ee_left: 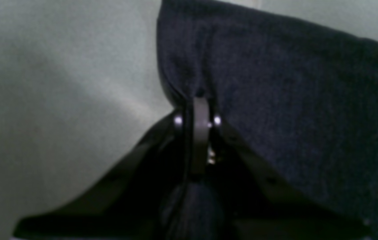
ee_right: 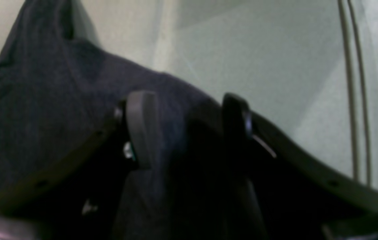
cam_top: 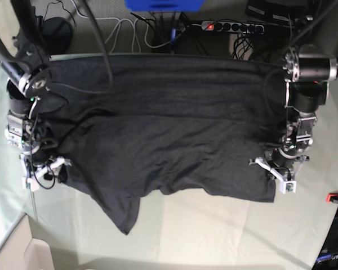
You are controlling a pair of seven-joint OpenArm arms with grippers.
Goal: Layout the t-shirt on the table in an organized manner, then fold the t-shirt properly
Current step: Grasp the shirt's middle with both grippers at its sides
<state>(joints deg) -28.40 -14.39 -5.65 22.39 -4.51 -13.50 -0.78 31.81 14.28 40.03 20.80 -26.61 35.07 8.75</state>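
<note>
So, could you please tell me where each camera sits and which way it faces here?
Left wrist: on the left arm, facing along its shut left claw, which pinches the t-shirt at table level.
Right wrist: on the right arm, facing past its open right claw straddling the shirt's edge.
Base: overhead, looking down on both arms and the spread shirt.
Shared: all three show the shirt and table.

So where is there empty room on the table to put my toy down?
The widest bare patch of table is along the near edge, below the t-shirt's bottom hem. A narrower strip runs beside the left gripper, out to the red clamp. The middle is all shirt, and both shirt ends are crowded with arms.
</note>
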